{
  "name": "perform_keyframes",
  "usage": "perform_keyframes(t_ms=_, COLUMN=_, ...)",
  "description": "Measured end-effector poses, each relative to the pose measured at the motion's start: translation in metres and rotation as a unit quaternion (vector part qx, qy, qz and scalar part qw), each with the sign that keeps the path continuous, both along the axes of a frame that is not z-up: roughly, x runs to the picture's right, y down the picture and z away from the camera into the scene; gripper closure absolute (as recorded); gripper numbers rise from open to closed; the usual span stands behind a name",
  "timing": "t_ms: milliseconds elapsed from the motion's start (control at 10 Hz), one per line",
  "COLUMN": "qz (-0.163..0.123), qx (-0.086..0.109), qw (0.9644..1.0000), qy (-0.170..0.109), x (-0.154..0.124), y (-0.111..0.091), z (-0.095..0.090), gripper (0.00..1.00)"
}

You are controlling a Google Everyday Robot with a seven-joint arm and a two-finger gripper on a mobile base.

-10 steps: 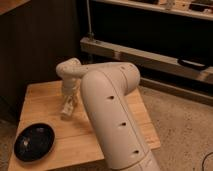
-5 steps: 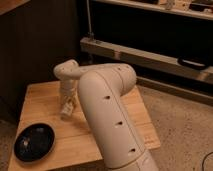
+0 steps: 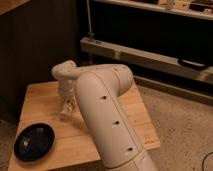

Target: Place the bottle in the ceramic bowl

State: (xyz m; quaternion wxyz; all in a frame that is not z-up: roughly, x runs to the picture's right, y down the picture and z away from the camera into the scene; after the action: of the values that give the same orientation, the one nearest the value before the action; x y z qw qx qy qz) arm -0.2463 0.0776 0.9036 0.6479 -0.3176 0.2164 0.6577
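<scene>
Over the middle of the wooden worktop [image 3: 42, 100] we've got the end effector [image 3: 66, 105] pointing down off the big white arm [image 3: 107, 115], and we can't tell how its grip stands. The bottle [image 3: 64, 112] shows as a pale slim shape right at it. The ceramic bowl [image 3: 34, 142] sits near left, well apart.

Tabletop [image 3: 42, 102]: pale wood, matt, with fine lines of grain.
Ceramic bowl [image 3: 34, 142]: dark glaze, glossy, with faint pale specks inside; it sits by the near left corner.
Robot arm [image 3: 107, 120]: smooth white plastic shell with a soft sheen.
Gripper [image 3: 66, 106]: pale and smooth; it is over the tabletop's middle, nearer the left edge.
Floor [image 3: 185, 125]: speckled, stone-like, matt.
Shelf rail [image 3: 150, 56]: grey metal with a dull sheen.
</scene>
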Motion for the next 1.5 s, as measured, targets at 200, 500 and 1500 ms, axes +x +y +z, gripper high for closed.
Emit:
perform_keyframes(t_ms=200, qz=-0.027, qx=0.012, qw=0.9992, qy=-0.026, x=-0.005, y=-0.015, z=-0.029, gripper=1.0)
perform_keyframes(t_ms=500, qz=-0.065, qx=0.023, qw=0.993, qy=-0.096, x=-0.014, y=-0.029, z=-0.098, gripper=1.0)
perform_keyframes(t_ms=1500, qz=-0.27, qx=0.067, qw=0.8538, qy=-0.44, x=-0.116, y=0.107, z=-0.245, gripper=0.99)
